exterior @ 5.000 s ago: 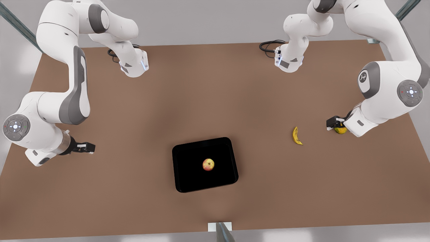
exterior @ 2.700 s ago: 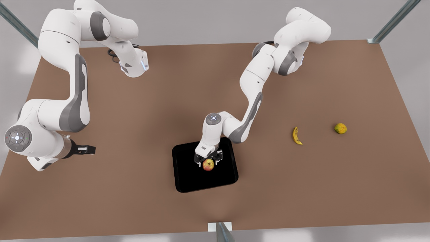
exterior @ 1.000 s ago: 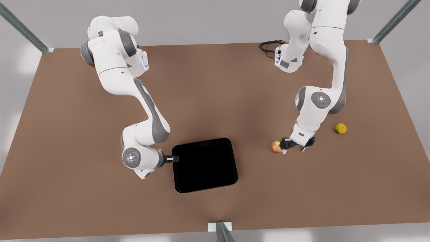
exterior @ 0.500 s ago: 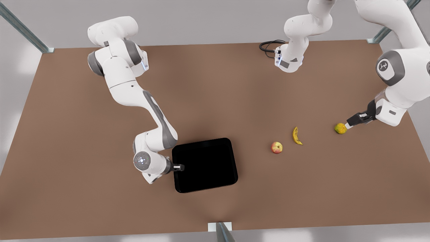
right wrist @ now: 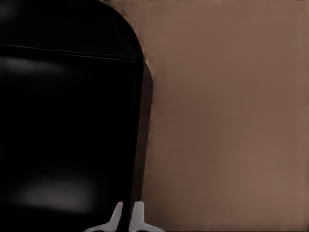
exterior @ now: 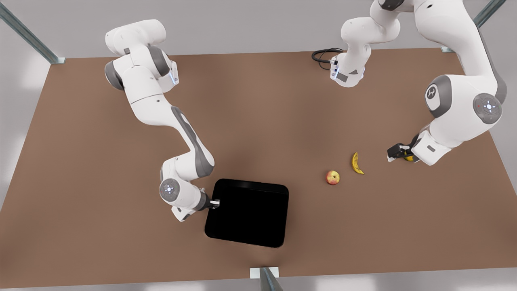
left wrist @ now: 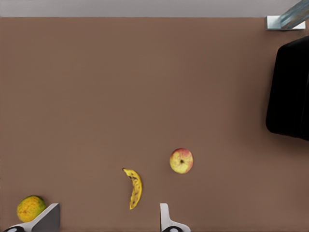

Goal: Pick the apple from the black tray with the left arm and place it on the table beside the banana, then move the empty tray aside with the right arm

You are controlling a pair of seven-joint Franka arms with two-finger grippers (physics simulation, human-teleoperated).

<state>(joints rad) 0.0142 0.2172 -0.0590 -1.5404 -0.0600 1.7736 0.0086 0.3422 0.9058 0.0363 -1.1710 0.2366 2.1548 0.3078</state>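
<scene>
Counted on the counter (exterior: 121, 250): one apple (exterior: 333, 177), one banana (exterior: 356, 163), one yellow-green round fruit (left wrist: 30, 208), one black tray (exterior: 248, 212), two arms.

The apple rests on the counter just beside the banana, on the side toward the front view's left, not touching it. The tray is empty and lies askew near the counter's front edge.

The right hand (exterior: 215, 202) sits at the tray's rim on the front view's left; its fingers (right wrist: 117, 215) stand narrow, pinched on the rim.

The left hand (exterior: 392, 154) hangs near the round fruit, well apart from the apple, fingers spread wide, holding nothing
</scene>
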